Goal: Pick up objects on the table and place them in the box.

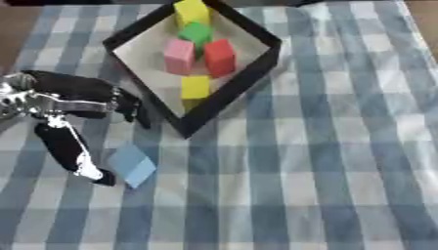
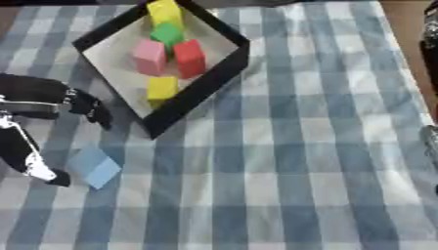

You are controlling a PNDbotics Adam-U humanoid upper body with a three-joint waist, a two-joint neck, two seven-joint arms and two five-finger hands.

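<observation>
A light blue block (image 1: 133,165) lies on the checked cloth at the lower left. My left hand (image 1: 64,100) hovers just left of and above it, open; its thumb (image 1: 73,154) reaches down, with the tip beside the block's left edge. Its fingers (image 1: 128,108) point toward the near left wall of the black box (image 1: 224,100). The box stands cornerwise at the top centre and holds several blocks: yellow (image 1: 191,11), green (image 1: 196,32), pink (image 1: 179,56), red (image 1: 219,57) and another yellow (image 1: 195,88). Only a dark sliver (image 2: 431,44) at the right edge may belong to my right arm.
The blue and white checked cloth (image 1: 325,161) covers the table. Bare brown table shows at the far right (image 2: 406,19). A grey shape (image 2: 430,141) sits at the right edge.
</observation>
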